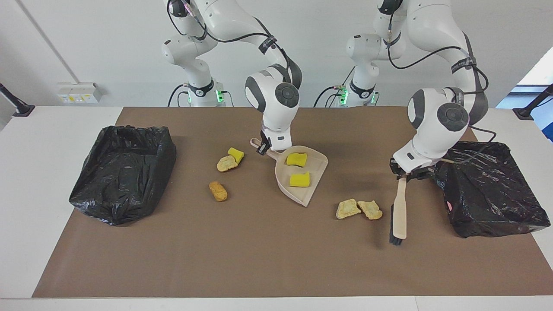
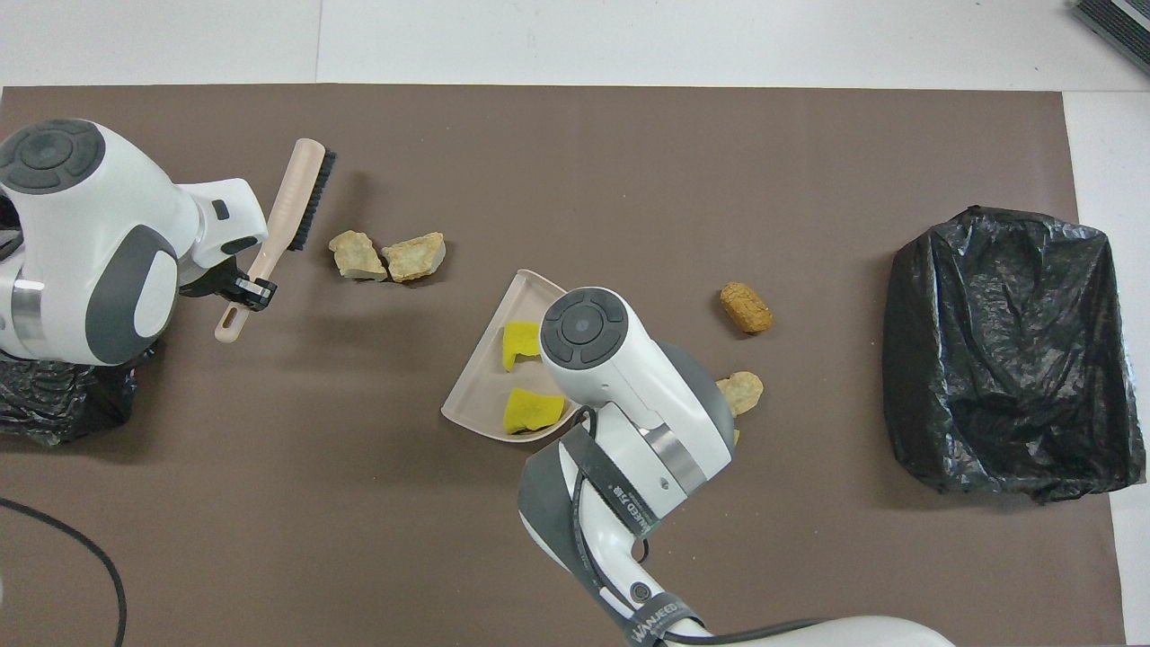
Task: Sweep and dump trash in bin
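My right gripper (image 1: 262, 148) is shut on the handle of the beige dustpan (image 1: 312, 195), which rests on the brown mat with two yellow scraps (image 1: 297, 159) (image 2: 532, 409) of trash in it. My left gripper (image 1: 408, 172) is shut on the handle of the beige hand brush (image 1: 400, 214) (image 2: 292, 202). The brush hangs bristles-down over the mat, between two tan lumps (image 1: 348, 208) (image 2: 415, 256) and the bin (image 1: 488, 185) at the left arm's end. A yellow chunk (image 1: 235, 154), a tan lump (image 1: 226, 163) and a golden-brown lump (image 1: 218, 190) lie beside the dustpan toward the right arm's end.
A second black-bag-lined bin (image 1: 123, 172) (image 2: 1006, 350) stands at the right arm's end of the mat. In the overhead view my left arm covers most of the bin at its end, and my right arm hides the dustpan's handle.
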`<state>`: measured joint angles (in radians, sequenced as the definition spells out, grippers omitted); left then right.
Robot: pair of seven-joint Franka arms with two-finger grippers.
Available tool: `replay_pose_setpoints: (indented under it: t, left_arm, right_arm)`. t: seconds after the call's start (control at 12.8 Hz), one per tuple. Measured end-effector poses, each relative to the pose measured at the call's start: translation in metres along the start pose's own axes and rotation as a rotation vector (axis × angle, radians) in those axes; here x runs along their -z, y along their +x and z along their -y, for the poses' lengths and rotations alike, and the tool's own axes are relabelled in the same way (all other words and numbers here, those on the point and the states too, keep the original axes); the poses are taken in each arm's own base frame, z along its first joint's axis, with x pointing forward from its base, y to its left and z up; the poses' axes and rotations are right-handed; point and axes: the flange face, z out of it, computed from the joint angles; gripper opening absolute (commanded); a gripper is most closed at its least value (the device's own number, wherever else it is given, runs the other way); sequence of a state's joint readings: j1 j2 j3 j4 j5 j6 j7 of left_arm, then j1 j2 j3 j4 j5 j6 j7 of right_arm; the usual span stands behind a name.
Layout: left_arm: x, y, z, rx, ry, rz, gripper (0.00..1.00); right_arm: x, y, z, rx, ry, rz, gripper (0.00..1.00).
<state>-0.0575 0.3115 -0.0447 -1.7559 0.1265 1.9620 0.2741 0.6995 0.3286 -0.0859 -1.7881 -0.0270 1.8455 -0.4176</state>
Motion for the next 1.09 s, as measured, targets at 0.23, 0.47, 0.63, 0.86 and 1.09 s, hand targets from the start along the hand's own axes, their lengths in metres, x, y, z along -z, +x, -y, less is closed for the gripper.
replay_pose_setpoints:
  t: [0.23,0.47,0.63,0.86,1.09]
  left_arm:
    - [-0.014,0.009,0.016,-0.054,0.014,0.019,0.0]
    - [-0.019,0.012,-0.005,-0.104,-0.003,0.059,0.0]
    - [-0.021,0.014,-0.036,-0.157,-0.023,0.112,0.0]
    - [-0.02,0.007,-0.107,-0.253,-0.045,0.195,0.0]
    - [-0.017,-0.011,-0.169,-0.296,-0.094,0.239,0.0]
  right_arm:
    - [0.0,0.0,0.0,0.0,0.0,0.0,0.0]
    - [0.0,0.0,-0.001,-0.001,0.0,0.0,0.0]
    - [0.0,0.0,-0.001,-0.001,0.0,0.0,0.0]
    - [0.0,0.0,-0.001,-0.001,0.0,0.0,0.0]
    - [0.0,0.0,-0.001,-0.001,0.0,0.0,0.0]
